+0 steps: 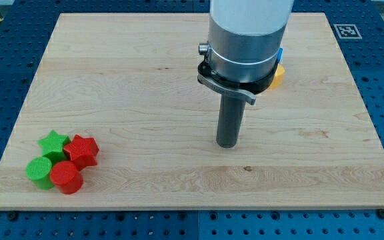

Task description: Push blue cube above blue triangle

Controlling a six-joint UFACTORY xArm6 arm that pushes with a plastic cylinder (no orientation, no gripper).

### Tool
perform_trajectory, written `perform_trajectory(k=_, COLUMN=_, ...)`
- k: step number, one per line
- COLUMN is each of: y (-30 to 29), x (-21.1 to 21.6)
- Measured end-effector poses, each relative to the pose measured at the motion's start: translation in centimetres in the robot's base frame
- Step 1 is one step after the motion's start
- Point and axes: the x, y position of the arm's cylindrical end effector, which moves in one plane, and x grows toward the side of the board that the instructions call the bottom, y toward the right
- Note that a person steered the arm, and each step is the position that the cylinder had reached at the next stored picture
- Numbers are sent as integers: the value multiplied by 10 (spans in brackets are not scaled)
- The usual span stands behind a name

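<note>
My tip (228, 144) rests on the wooden board (125, 87) a little right of its middle. The arm's wide grey body hides the area at the view's top behind it. A sliver of a blue block (281, 55) shows at the arm's right edge; its shape cannot be made out. A yellow block (277, 75) shows just below that sliver, also partly hidden. No other blue block shows. My tip is well below and left of these two blocks and touches neither.
At the view's bottom left is a tight cluster: a green star (54, 143), a red star (82, 150), a green cylinder (39, 172) and a red cylinder (66, 177). A marker tag (345, 31) sits at the board's top right corner.
</note>
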Motion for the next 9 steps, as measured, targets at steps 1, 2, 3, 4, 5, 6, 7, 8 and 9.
perform_trajectory(k=1, y=1, x=-1)
perform_trajectory(k=2, y=3, x=-1)
perform_trajectory(k=3, y=12, x=-1)
perform_trajectory(k=4, y=32, x=-1)
perform_trajectory(k=5, y=61, x=-1)
perform_trajectory(k=6, y=76, x=-7)
perform_trajectory(k=7, y=88, x=-20)
perform_trajectory(k=8, y=98, x=-31)
perform_trajectory(k=9, y=98, x=-31)
